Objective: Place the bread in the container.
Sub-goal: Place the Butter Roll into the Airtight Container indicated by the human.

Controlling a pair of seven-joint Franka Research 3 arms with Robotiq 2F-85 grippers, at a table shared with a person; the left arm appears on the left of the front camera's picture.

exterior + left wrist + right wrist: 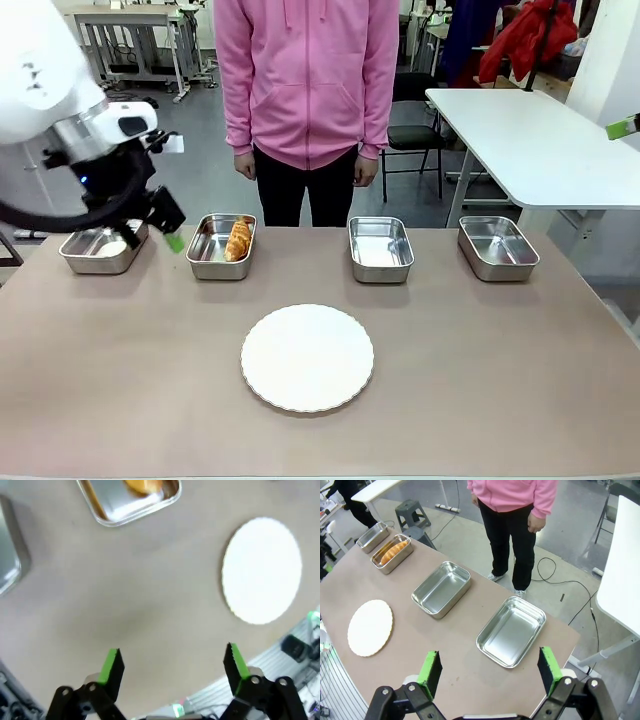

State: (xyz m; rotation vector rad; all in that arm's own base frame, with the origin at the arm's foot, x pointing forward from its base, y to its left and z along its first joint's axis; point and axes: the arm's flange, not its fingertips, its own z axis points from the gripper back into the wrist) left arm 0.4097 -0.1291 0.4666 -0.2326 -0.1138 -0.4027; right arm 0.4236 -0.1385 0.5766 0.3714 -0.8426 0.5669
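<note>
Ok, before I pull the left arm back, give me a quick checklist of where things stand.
1. Bread inside the container, second from the robot's left: ok.
2. Left gripper open, nothing between the fingers: ok.
3. Left gripper clear of the container, off to its left side: ok.
4. Right gripper open and empty: ok.
5. Person's hands hanging at their sides, off the table: ok.
6. White plate bare: ok.

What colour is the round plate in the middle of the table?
White, with a scalloped edge; the plate shows best in the front view.
</note>
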